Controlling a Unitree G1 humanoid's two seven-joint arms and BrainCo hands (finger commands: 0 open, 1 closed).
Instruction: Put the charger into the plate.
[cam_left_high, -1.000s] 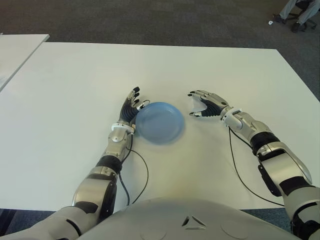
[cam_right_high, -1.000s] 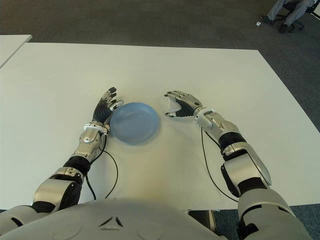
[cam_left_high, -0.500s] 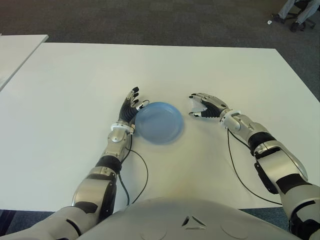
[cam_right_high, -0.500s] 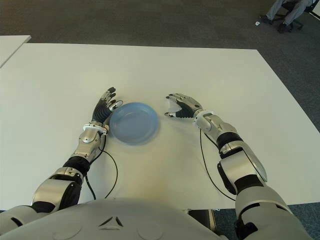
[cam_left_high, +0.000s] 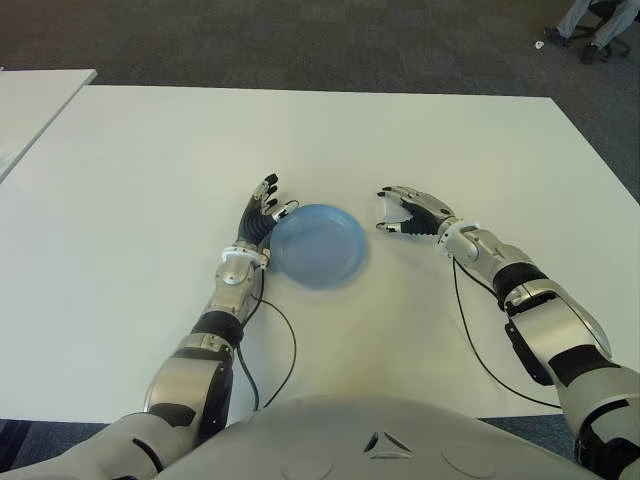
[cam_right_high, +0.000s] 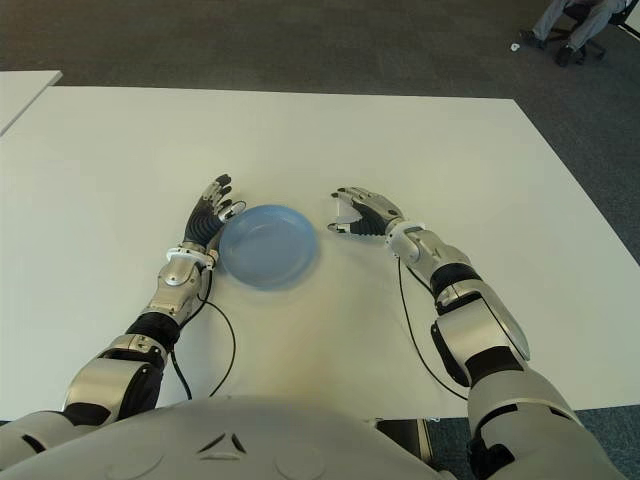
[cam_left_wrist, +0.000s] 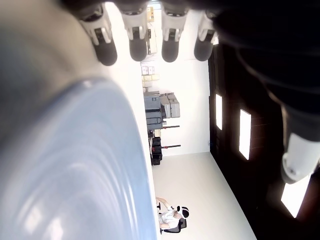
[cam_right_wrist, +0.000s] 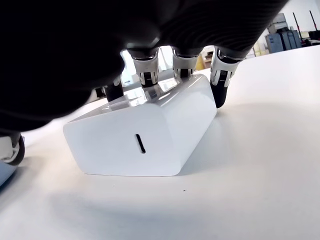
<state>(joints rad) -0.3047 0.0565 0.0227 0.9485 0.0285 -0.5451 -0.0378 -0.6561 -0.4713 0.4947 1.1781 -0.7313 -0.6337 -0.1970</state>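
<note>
Right of the shallow round blue plate (cam_left_high: 318, 243), a short way off its rim, the white block-shaped charger (cam_right_wrist: 145, 135) lies on the white tabletop (cam_left_high: 150, 160), and the right hand (cam_left_high: 412, 211) arches over it with its fingers (cam_right_wrist: 220, 82) curled down around its far edge, fingertips touching the block but not lifting it. On the opposite side of the plate, the left hand (cam_left_high: 262, 215) sits just beside the rim with its fingers (cam_left_wrist: 137, 32) stretched out straight and holding nothing.
</note>
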